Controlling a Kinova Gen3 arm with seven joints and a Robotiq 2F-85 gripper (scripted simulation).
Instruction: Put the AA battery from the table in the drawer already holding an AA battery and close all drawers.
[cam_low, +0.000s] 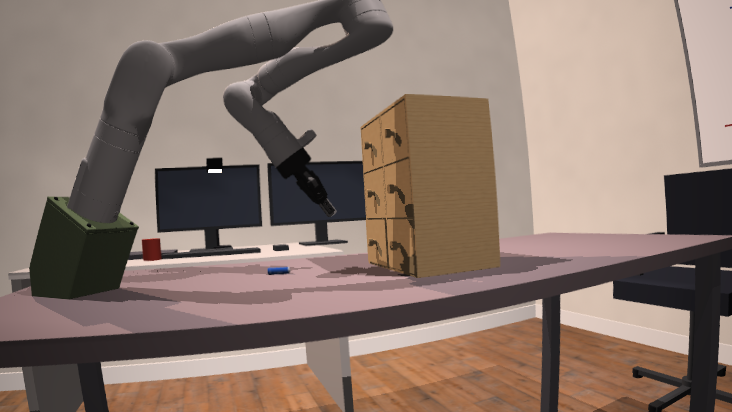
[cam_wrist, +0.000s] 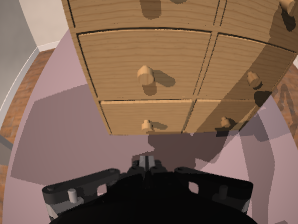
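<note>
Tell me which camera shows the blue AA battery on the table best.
The exterior view. It shows the AA battery whole, lying on the table between the arm's base and the chest. The wrist view shows none of it, only drawer fronts and the shut pincer.

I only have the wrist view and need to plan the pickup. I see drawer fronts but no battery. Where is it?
Observer: The blue AA battery lies on the table, left of the chest in the exterior view, toward the arm's green base.
Operator: How high is the gripper?
Observer: The gripper, fingers shut and empty, hangs well above the table, level with the chest's middle drawer row and apart from it.
</note>
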